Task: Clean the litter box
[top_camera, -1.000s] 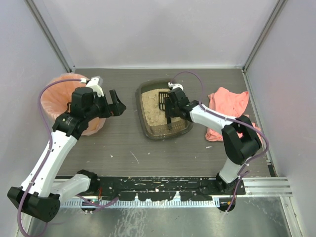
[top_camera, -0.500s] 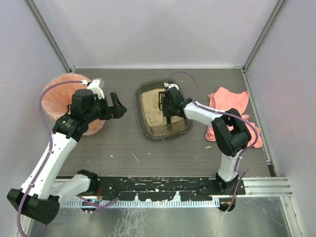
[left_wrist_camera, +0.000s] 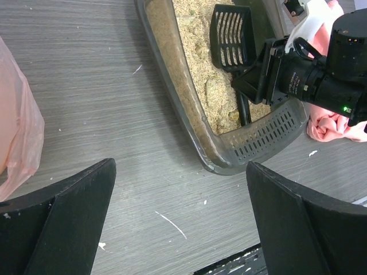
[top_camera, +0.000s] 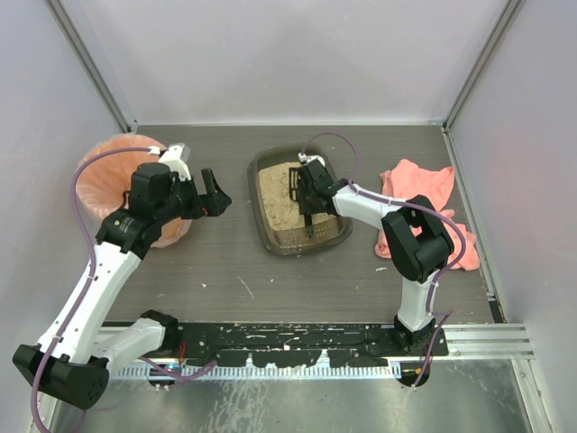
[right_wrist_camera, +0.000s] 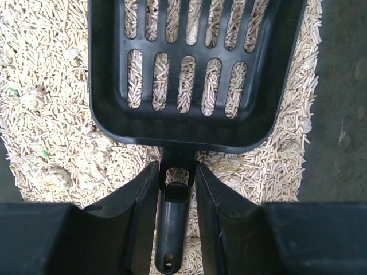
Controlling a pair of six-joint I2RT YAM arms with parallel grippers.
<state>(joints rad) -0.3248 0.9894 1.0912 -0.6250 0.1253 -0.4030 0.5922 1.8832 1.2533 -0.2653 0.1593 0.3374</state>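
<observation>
From above, my right claw [top_camera: 306,197] is low over the litter box [top_camera: 302,247] on the grey tabletop [top_camera: 270,289] between pale walls [top_camera: 270,63]; my left wrist view has my left claw [left_wrist_camera: 180,169] wide open, empty, left of that box; my right wrist view shows 2 fingers [right_wrist_camera: 137,206] pinching the handle of the black scoop [right_wrist_camera: 189,123].

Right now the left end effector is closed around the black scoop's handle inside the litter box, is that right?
Not quite: it's the right end effector closed around the black scoop's handle inside the litter box, as the right wrist view shows. The left end effector is open, holding nothing.
</observation>
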